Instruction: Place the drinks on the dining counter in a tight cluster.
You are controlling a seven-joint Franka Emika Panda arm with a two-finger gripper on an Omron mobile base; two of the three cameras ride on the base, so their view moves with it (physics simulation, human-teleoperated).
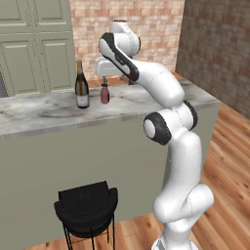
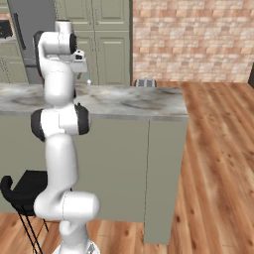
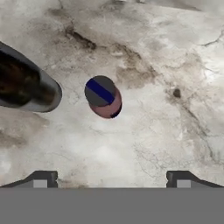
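Note:
The short maroon bottle [image 1: 104, 93] stands upright on the dining counter [image 1: 44, 114], just right of the tall dark wine bottle [image 1: 81, 88]. My gripper [image 1: 104, 78] hangs above and to one side of the maroon bottle, apart from it. From above, in the hand view, the maroon bottle [image 3: 104, 97] shows its dark cap, and the wine bottle [image 3: 26, 85] leans in from the left. My gripper [image 3: 111, 181] is open, with its fingertips [image 3: 41, 179] wide apart and only marble between them. The arm hides both bottles in the right base view, where the hand [image 2: 79, 62] is over the dining counter [image 2: 134, 101].
A black stool [image 1: 87, 207] stands on the floor in front of the counter's sage wall. A small grey appliance [image 2: 145, 83] sits at the counter's far edge. Green cabinets and a brick wall lie behind. The counter ends to the right over wooden floor.

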